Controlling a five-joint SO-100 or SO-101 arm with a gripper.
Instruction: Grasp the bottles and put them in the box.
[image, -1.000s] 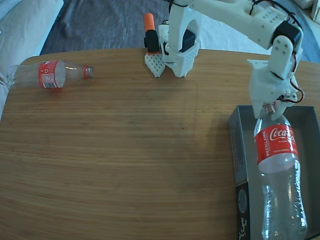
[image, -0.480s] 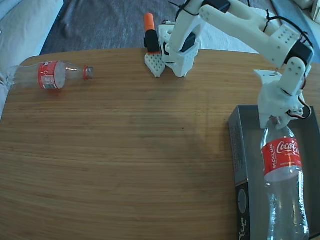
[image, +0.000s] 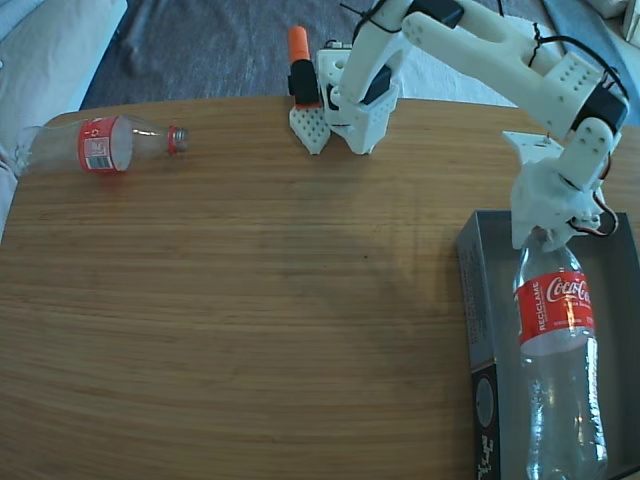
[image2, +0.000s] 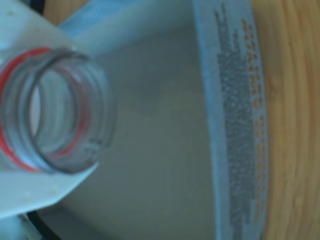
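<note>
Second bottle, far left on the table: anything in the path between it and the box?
Nothing visible. The stretch of table between the lying bottle and the box is bare wood. The box already holds one bottle, gripped at the neck by the claw.

Wooden desk (image: 250, 300) with a rounded far edge, dark grey carpet (image: 200, 45) behind it, pale cushion or sofa part (image: 45, 50) at the upper left corner, pale floor strip (image: 450, 75) behind the desk

Wide bare tabletop (image: 250, 300) between the far-left bottle (image: 100, 146) and the box (image: 478, 300), arm base (image: 350, 100) at back edge
</note>
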